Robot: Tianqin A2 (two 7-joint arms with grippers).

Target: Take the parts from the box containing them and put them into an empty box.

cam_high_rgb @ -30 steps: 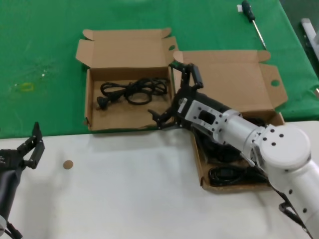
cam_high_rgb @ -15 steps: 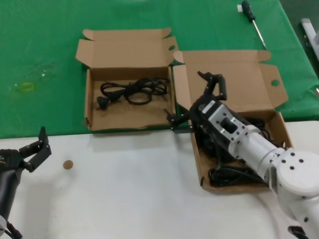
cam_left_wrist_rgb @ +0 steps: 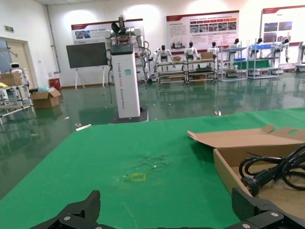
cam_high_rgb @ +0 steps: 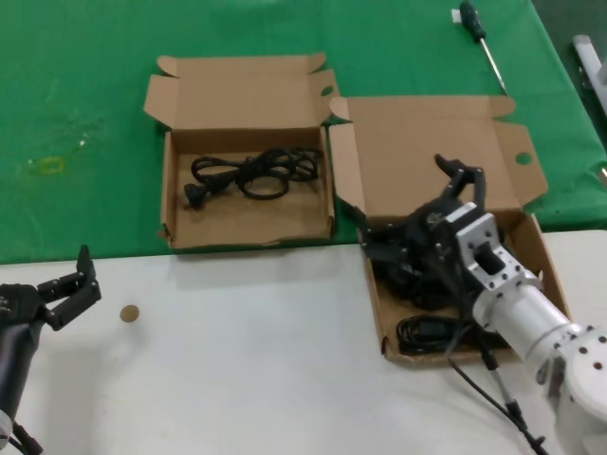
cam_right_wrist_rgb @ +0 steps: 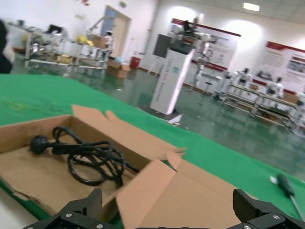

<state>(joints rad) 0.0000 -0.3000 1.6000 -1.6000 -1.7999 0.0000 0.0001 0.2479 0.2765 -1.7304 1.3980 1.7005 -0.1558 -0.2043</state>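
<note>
Head view gives me the count: one black rubber power cord [cam_high_rgb: 251, 174], loosely coiled with its moulded plug at the end toward my left, already lies inside the smaller shallow brown cardboard mailer box [cam_high_rgb: 185, 232] with the short lid. Several more black coiled cords [cam_high_rgb: 432, 332] remain in the larger brown cardboard box with the tall hinged lid [cam_high_rgb: 379, 322], heaped along its floor (I cannot count them, as the arm covers most of the pile). So I judge the job early on: one part delivered, the bulk left to move.

My right gripper [cam_high_rgb: 417, 223] is over that fuller box, low above the cords near its left wall, forearm reaching in from the near right corner. Its fingers are spread wide and hold nothing; one fingertip [cam_high_rgb: 465, 175] rises in front of the tall lid. The right wrist view agrees, with both black finger ends far apart and the delivered cord [cam_right_wrist_rgb: 90, 155] visible beyond the flap.

My left gripper [cam_high_rgb: 71, 289] waits raised above the white tabletop [cam_high_rgb: 237, 379] well away from both boxes, fingers open and empty, near a small brown disc [cam_high_rgb: 129, 313]. A green-handled screwdriver [cam_high_rgb: 479, 38] lies on the green cloth [cam_high_rgb: 85, 114] beyond the boxes.
</note>
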